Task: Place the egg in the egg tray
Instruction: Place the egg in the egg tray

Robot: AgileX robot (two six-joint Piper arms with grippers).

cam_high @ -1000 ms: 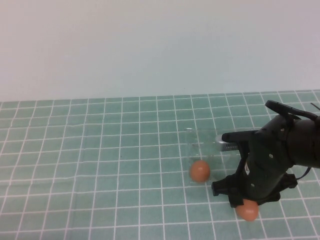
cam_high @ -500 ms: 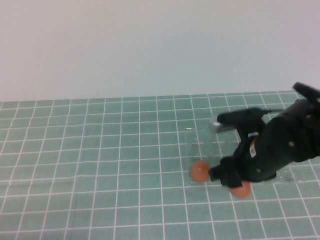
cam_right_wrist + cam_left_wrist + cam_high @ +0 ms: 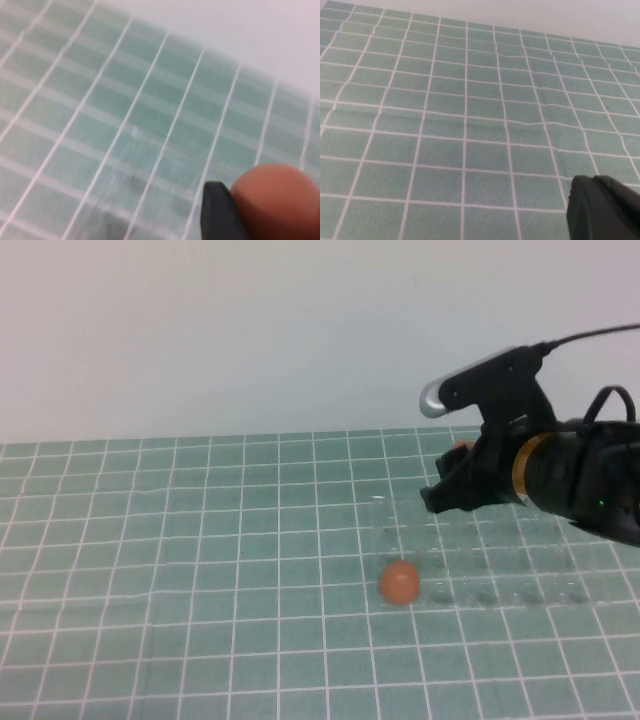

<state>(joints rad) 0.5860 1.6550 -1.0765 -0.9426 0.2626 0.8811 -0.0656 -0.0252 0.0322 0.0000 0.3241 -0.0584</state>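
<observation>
The right gripper (image 3: 452, 480) hangs above the far side of the egg tray (image 3: 520, 570), clenched on 1 egg (image 3: 461, 448). A 2nd egg (image 3: 400, 582) sits at the tray's near left corner. The left gripper (image 3: 602, 210) hovers over bare green grid mat (image 3: 445, 125); it is clenched on nothing

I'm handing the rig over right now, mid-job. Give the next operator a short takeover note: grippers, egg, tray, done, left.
Right gripper: raised above the far side of the egg tray, shut on the egg.
Left gripper: seen only in its wrist view, over bare mat, holding nothing visible; not in the high view.
A second egg sits at the tray's near-left corner.
Done: egg picked up and carried over the tray.
Left: lower it into a cup, release, retract.
</observation>
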